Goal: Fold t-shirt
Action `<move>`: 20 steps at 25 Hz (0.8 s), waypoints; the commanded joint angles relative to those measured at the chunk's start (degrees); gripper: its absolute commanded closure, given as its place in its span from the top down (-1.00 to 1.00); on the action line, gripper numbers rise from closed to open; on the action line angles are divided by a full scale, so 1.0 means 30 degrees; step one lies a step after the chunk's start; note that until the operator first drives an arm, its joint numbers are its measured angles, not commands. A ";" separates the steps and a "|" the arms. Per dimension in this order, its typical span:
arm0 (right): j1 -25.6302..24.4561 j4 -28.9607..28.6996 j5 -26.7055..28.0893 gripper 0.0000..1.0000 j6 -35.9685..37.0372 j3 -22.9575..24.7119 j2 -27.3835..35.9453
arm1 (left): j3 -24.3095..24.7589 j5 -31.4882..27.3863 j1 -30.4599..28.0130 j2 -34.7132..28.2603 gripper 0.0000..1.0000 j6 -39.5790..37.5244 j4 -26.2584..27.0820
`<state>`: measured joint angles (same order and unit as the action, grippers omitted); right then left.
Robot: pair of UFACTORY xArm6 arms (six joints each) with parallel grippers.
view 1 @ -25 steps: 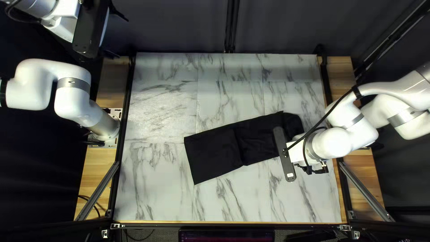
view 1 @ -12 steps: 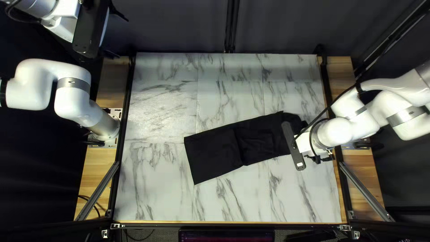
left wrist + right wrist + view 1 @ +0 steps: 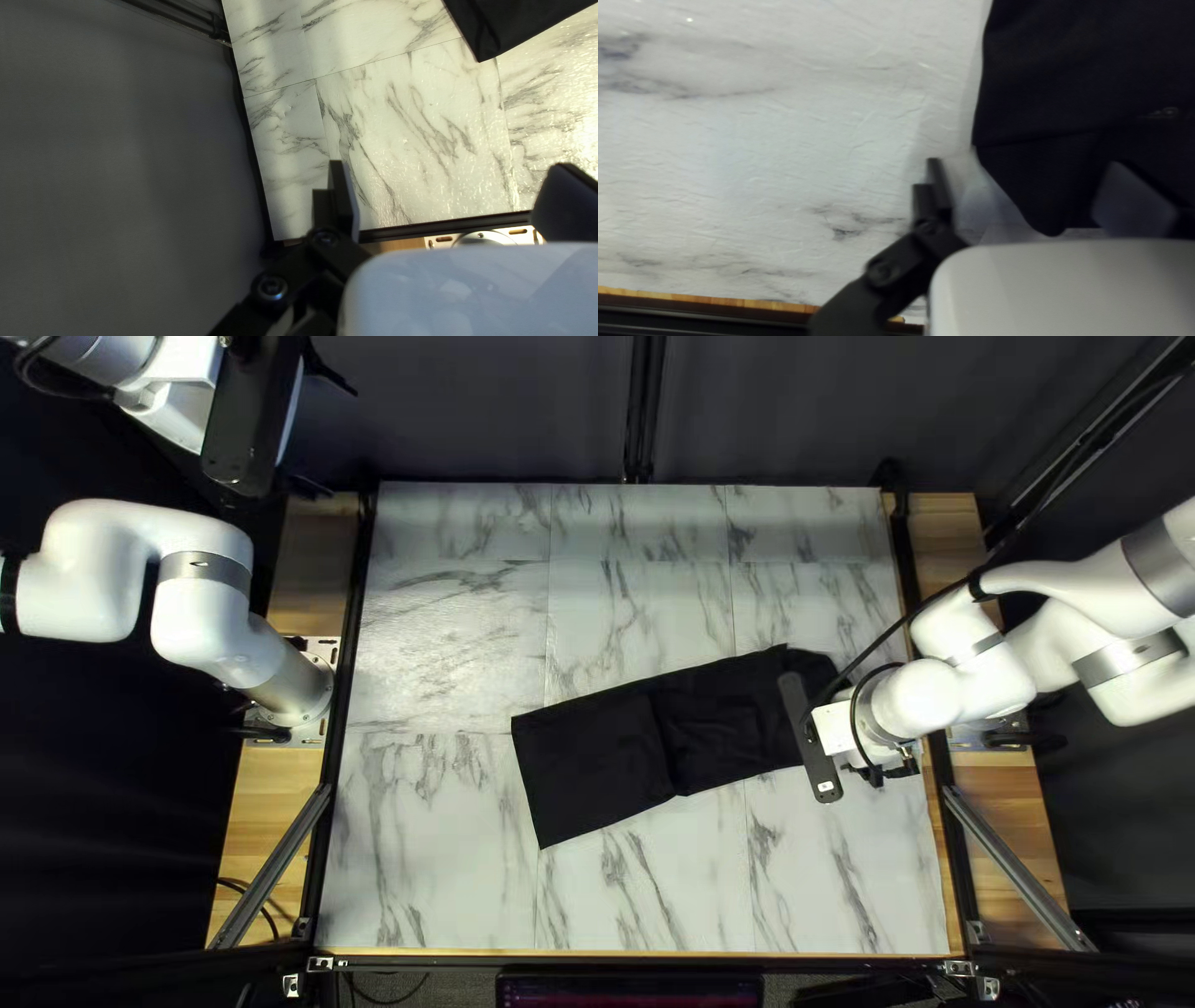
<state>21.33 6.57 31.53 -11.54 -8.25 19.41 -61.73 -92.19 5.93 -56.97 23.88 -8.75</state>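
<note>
Though the shirt (image 3: 591,765) is down to a strip, the crosswise folds look undone

Judging by its narrow shape, the lengthwise folding seems largely finished, and I would put the job somewhere past halfway. On the tabletop (image 3: 436,859) the black strip runs at a slant from the lower middle of the top left view up toward the right of centre. Its left part lies fairly flat, with straight edges and a clean corner. Past a crosswise edge near the middle the cloth is more creased, and the end at the right is rounded and uneven, so some tidying there may be due. How many layers are stacked I cannot tell.

What remains, as I read it, is to bring one end over the other and make a compact packet, then perhaps square it up.

My right gripper (image 3: 1027,163) is at that uneven end, right of centre in the top left view. Its jaws stand well apart, with a corner of cloth showing in the gap and nothing clamped; whether either side touches the fabric I cannot tell. My left gripper (image 3: 450,165) is also spread and empty, held at the upper left of the top left view, well apart from the shirt.
</note>
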 commanded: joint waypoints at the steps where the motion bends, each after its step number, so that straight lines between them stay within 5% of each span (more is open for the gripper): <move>1: -0.0134 0.0385 0.0780 -1.00 -0.0113 -0.0354 0.0498 | 0.0000 0.0000 0.0000 0.0000 1.00 0.0000 0.0000; 10: -0.0068 0.1891 0.5817 -1.00 -0.0361 -0.3908 0.1692 | 0.0000 0.0000 0.0000 0.0000 1.00 0.0000 0.0000; 20: -0.0053 0.3486 0.8009 -1.00 0.0721 -0.9546 -0.2017 | 0.0000 0.0000 0.0000 0.0000 1.00 0.0000 0.0000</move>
<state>20.73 15.85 54.47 -9.92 -33.36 16.11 -61.73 -92.19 5.93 -56.97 23.88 -8.75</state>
